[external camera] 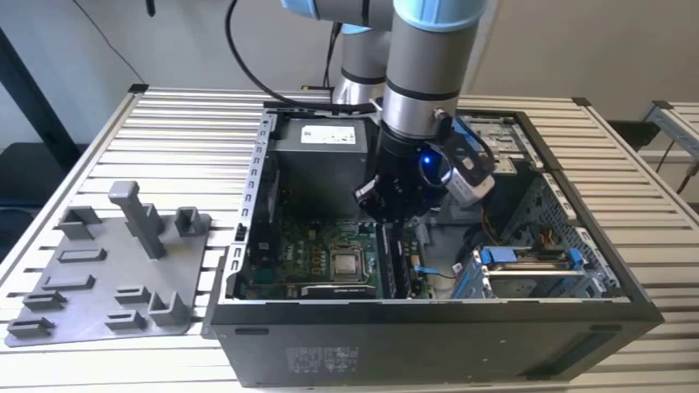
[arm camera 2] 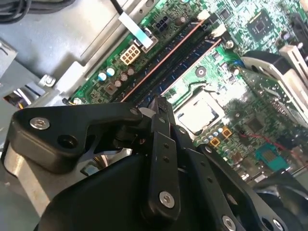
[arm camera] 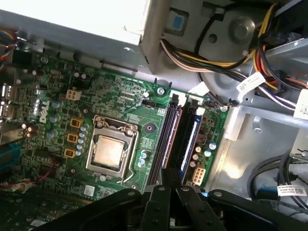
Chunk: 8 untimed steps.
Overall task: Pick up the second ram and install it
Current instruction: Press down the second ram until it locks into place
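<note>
The gripper (external camera: pixel 388 209) was lowered inside the open computer case (external camera: pixel 437 327), which stood on the slatted surface (external camera: pixel 186 123). In both wrist views its jaws were drawn together, with nothing clearly seen between them. Their tips (arm camera 2: pixel 160 103) (arm camera: pixel 166 175) were right at the memory sockets (arm camera: pixel 190 139) just beside the processor (arm camera: pixel 108 151). The second ram (arm camera: pixel 166 139) (arm camera 2: pixel 192 65) seemed to stand on edge in the socket nearest the processor, in line with the tips. I could not tell if it was fully seated.

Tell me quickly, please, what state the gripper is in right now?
Gripper: shut, fingers together with no memory stick seen between them, poised over the motherboard's memory slots inside the computer case.
</note>
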Available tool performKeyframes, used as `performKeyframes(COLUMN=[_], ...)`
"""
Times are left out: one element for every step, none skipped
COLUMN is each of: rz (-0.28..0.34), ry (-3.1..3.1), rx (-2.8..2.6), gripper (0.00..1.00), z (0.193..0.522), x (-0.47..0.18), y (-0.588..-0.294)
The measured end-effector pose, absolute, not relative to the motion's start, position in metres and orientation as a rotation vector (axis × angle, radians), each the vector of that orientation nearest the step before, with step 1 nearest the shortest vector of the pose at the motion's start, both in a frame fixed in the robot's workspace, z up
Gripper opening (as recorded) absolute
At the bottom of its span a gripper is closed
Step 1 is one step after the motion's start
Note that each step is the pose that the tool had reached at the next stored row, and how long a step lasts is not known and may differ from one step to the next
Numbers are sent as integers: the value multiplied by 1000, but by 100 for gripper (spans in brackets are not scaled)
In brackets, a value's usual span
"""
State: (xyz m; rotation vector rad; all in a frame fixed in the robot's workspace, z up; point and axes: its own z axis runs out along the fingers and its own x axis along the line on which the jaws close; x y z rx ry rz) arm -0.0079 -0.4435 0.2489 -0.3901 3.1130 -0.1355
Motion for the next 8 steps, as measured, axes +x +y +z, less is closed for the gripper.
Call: performKeyframes(rz=[-135,-133,-130,-126,-122,-117,-112,-107], ry=[3111,3108,3105,3103,3101,3099,3096,3094], rx=[-407,-422,-437,-450,-464,-479,-492,-505], gripper=[11,11,11,11,11,11,11,11], z=[249,249,249,249,248,248,248,248], x=[-8,-9,-9,-9,-10,-10,-10,-10], y=[-444,-444,-444,-444,-444,-444,-444,-444])
